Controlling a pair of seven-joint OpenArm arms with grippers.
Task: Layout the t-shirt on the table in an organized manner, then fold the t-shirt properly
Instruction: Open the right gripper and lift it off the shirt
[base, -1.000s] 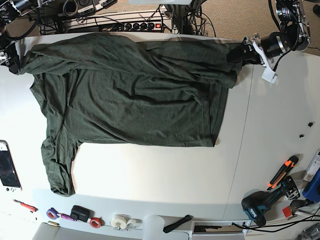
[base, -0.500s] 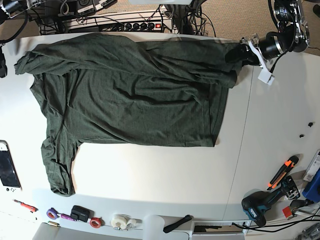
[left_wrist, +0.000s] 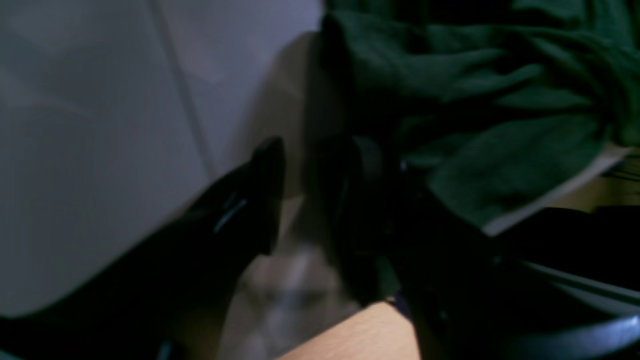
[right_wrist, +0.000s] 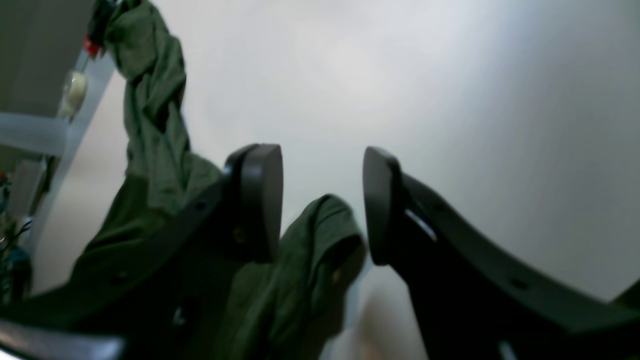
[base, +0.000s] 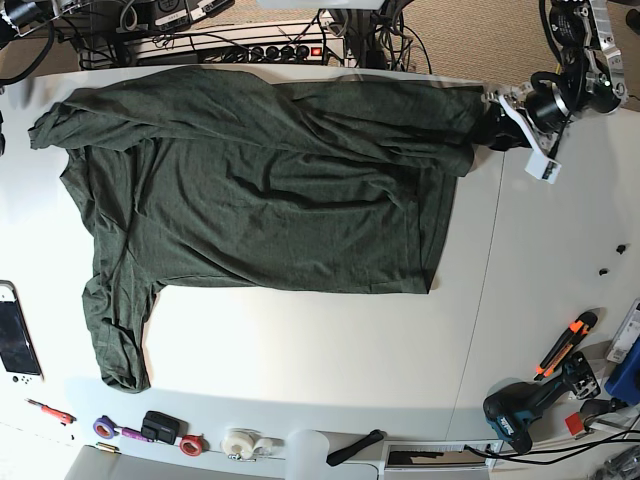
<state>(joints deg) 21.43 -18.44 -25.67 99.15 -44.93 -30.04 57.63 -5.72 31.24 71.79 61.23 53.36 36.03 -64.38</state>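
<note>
On white table (base: 540, 300), lying spread flat: green t-shirt (base: 260, 190), left gripper (base: 497, 125) at its far-right corner with jaws apart, right gripper (right_wrist: 322, 200) gaping, gripping nothing.

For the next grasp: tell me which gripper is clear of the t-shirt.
The right gripper: open over bare table, t-shirt released. The left gripper hovers over its corner.

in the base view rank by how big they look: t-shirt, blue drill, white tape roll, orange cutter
1. t-shirt, by far the largest
2. blue drill
3. orange cutter, long but thin
4. white tape roll

The cutter and the tape roll look close in area, so their order is unsure.
</note>
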